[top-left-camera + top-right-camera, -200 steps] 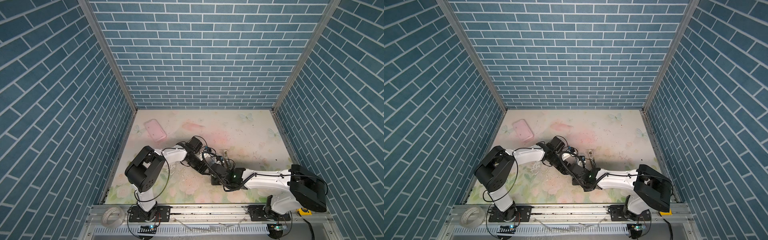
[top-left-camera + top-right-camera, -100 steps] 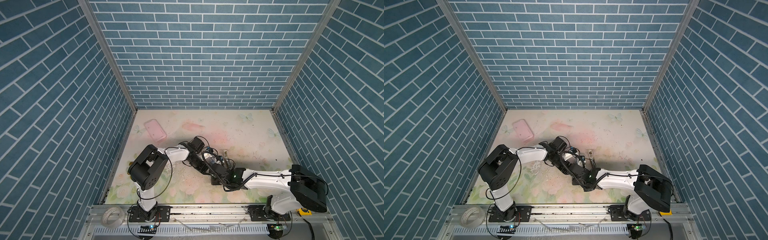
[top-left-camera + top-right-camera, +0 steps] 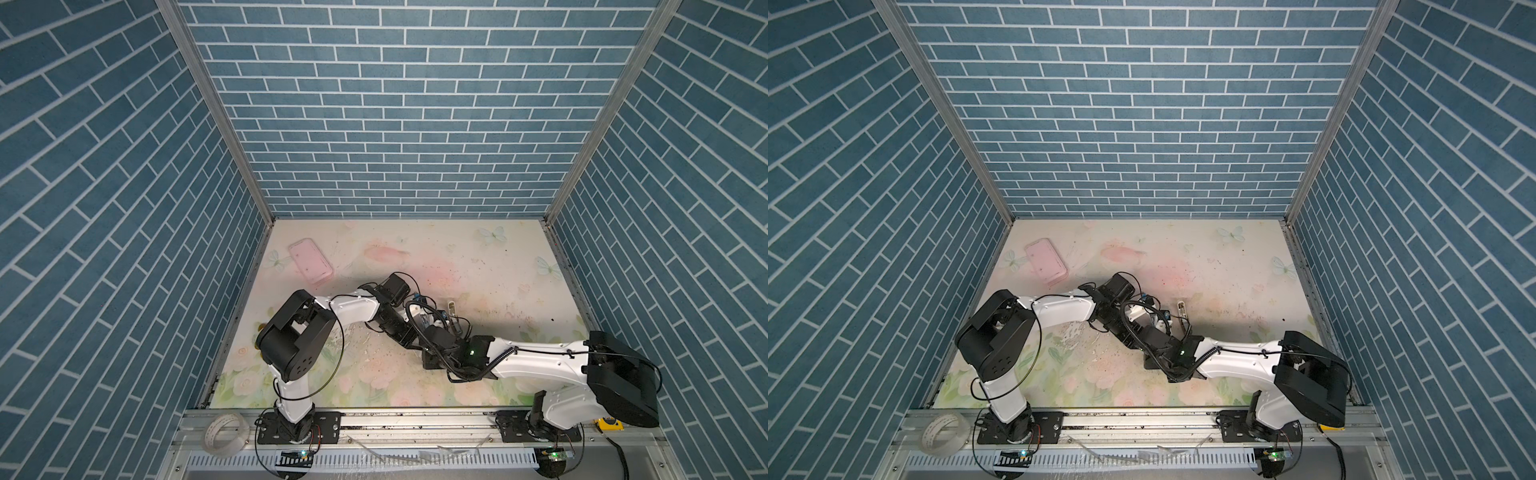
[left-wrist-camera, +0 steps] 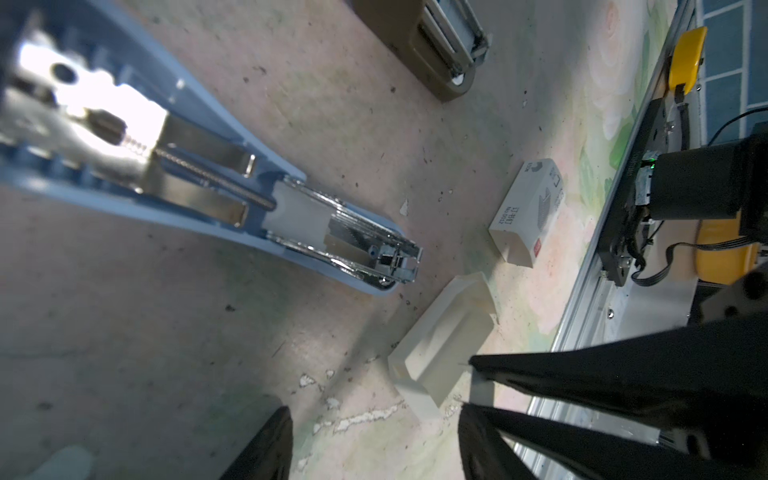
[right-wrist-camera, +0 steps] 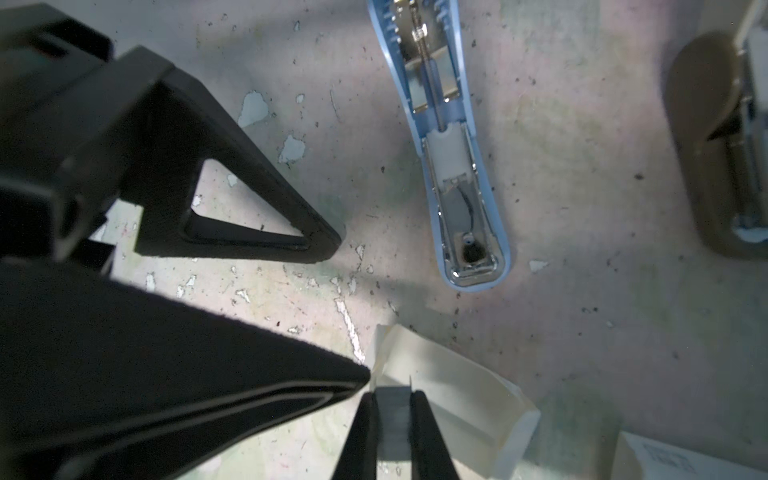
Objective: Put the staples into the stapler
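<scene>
right gripper [image 5: 394, 395] jaws clamped on the staples [image 5: 394, 428], a ribbed dull-grey metal strip, over the white card tray [image 5: 465, 399] on the scuffed floral worktop [image 5: 582, 332]. left gripper [image 4: 376, 395] jaws apart, one finger touching the tray end. Beyond, the blue plastic stapler [image 5: 457, 166] lies open with its chrome channel exposed. The left arm elbow sits slightly further right than a second ago.

Smooth blue plastic stapler [image 5: 451, 166], shiny chrome channel [image 4: 365, 245]; dull grey metal staples [image 5: 393, 419]; matt cardboard tray [image 5: 457, 395].
</scene>
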